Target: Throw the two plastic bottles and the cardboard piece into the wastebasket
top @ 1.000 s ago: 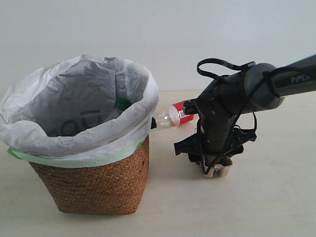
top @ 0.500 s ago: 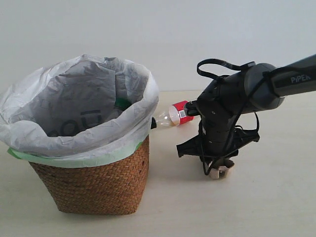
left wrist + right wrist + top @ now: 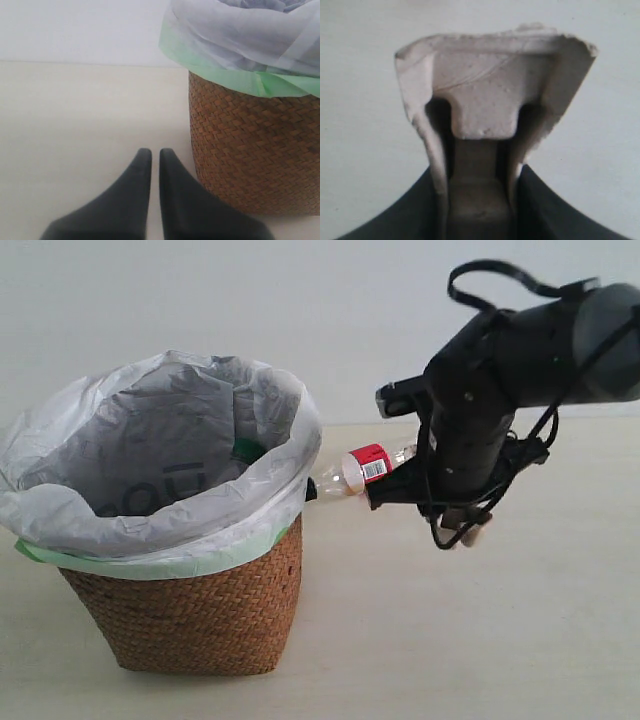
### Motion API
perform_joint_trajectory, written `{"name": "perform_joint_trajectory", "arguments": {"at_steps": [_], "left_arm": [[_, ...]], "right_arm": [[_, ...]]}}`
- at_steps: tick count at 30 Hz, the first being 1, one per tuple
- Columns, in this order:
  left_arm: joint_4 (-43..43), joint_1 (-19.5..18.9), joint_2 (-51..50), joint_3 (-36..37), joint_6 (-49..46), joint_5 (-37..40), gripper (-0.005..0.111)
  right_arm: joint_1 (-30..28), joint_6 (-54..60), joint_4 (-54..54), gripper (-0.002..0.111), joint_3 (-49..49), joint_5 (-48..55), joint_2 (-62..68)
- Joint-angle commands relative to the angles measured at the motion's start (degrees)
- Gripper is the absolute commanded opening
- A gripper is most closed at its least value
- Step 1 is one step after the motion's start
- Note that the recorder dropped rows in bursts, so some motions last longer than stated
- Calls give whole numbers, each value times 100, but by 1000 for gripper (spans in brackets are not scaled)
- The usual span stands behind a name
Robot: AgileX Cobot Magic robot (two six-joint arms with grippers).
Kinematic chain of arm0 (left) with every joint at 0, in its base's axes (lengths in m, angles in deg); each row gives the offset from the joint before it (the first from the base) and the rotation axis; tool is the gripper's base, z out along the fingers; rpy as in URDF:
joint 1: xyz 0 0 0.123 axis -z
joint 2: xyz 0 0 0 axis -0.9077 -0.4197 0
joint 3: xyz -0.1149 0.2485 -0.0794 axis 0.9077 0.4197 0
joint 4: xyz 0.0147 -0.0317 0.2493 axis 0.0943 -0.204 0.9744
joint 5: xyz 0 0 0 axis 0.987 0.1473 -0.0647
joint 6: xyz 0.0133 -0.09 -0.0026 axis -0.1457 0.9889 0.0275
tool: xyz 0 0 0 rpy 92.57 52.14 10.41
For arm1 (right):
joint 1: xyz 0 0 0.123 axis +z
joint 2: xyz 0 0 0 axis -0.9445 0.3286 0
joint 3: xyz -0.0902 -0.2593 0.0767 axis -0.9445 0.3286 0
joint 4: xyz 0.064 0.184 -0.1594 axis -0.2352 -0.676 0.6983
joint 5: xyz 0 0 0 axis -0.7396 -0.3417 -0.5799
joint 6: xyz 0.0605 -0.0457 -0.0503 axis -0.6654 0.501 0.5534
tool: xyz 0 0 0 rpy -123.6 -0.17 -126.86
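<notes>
The cardboard piece (image 3: 485, 95) is clenched in the right hand (image 3: 480, 200), plain only in its wrist view. Outside, a beige sliver shows above the table (image 3: 470, 640). The red-label bottle (image 3: 358, 470) lies with its cap at the wastebasket (image 3: 190, 610). The left hand (image 3: 155, 160) is closed and empty beside the wicker, with bare table on its other side.

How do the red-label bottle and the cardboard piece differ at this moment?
The bottle lies on its side on the table beside the wastebasket; the cardboard is held off the table in the right gripper. The bottle is clear plastic; the cardboard is beige and opaque. Neither is in the wastebasket yet.
</notes>
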Motion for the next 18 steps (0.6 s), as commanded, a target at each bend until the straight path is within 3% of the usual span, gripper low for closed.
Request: {"name": "perform_joint_trajectory", "arguments": {"at_steps": [1, 6, 18], "left_arm": [[11, -19, 14, 17, 50, -5, 6], [11, -19, 14, 17, 50, -5, 6], [11, -19, 14, 17, 50, -5, 6]], "right_arm": [[7, 536, -418, 1, 186, 16, -756], [7, 727, -905, 1, 1239, -1055, -1582], [-3, 793, -861, 1, 2913, -1562, -3587]]}}
